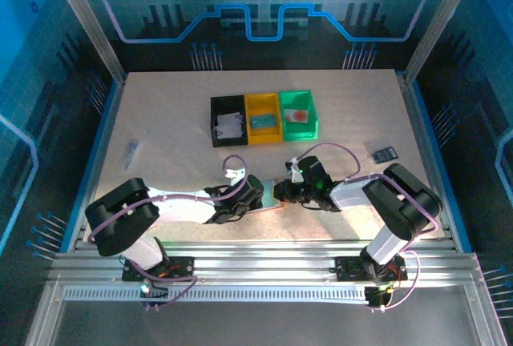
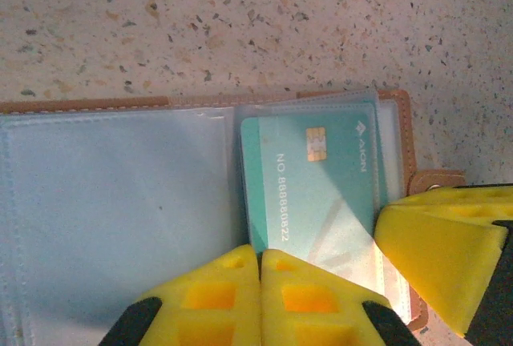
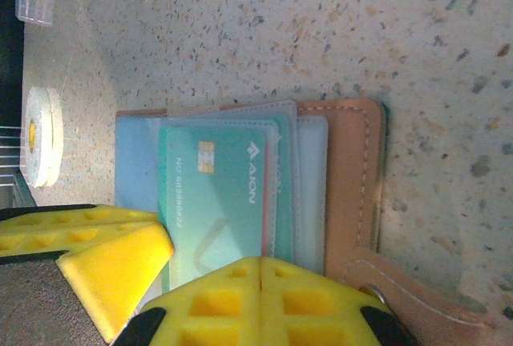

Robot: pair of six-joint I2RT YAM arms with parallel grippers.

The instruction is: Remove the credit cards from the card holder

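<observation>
The card holder (image 2: 394, 102) lies open on the speckled table, tan outside with pale blue clear pockets; it also shows between the two arms (image 1: 270, 205). A teal credit card (image 2: 317, 182) with a gold chip sits in a pocket (image 3: 220, 194). My left gripper (image 2: 260, 255) is shut, its yellow tips meeting at the card's near left corner; whether a thin sheet is pinched is hidden. My right gripper (image 3: 261, 263) is shut at the near edge of the pockets, just beside the tan cover (image 3: 353, 178). Each gripper's finger shows in the other's view.
Black (image 1: 218, 109), yellow (image 1: 264, 99) and green (image 1: 298, 96) bins stand in a row at the back, the last two each with a card inside, the black one with crumpled clear plastic. A small dark object (image 1: 385, 154) lies at the right, a small grey one (image 1: 131, 152) at the left. A white disc (image 3: 40, 134) lies near the holder.
</observation>
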